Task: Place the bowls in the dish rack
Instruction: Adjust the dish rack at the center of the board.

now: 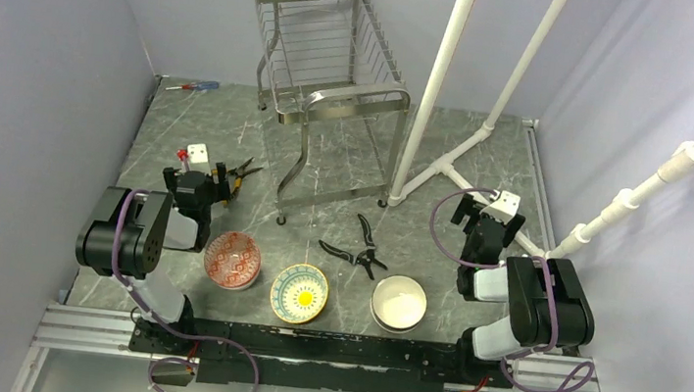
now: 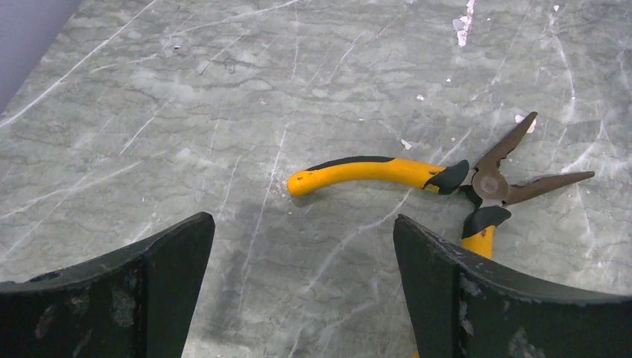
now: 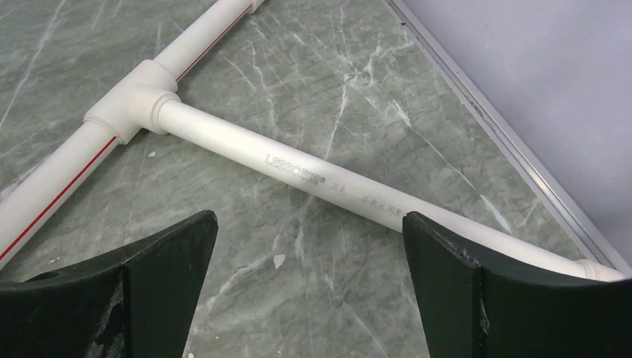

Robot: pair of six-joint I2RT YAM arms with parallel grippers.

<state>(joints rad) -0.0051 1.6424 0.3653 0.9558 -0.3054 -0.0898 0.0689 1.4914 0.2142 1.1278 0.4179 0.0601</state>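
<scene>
Three bowls sit in a row near the table's front: a red-patterned bowl (image 1: 232, 259), a teal bowl with a yellow centre (image 1: 299, 292) and a plain white bowl (image 1: 399, 302). The steel wire dish rack (image 1: 332, 76) stands empty at the back centre. My left gripper (image 1: 204, 183) is open and empty, up and left of the red bowl; in the left wrist view (image 2: 304, 231) it hangs by yellow-handled pliers. My right gripper (image 1: 489, 215) is open and empty, up and right of the white bowl; in the right wrist view (image 3: 309, 231) it hangs over a white pipe.
Yellow-handled pliers (image 2: 440, 179) lie just right of my left gripper and show in the top view (image 1: 240, 171). Black pruning shears (image 1: 360, 247) lie between the rack and the bowls. White pipes (image 1: 457, 61) rise at the right and run along the floor (image 3: 313, 175). A screwdriver (image 1: 193, 86) lies at back left.
</scene>
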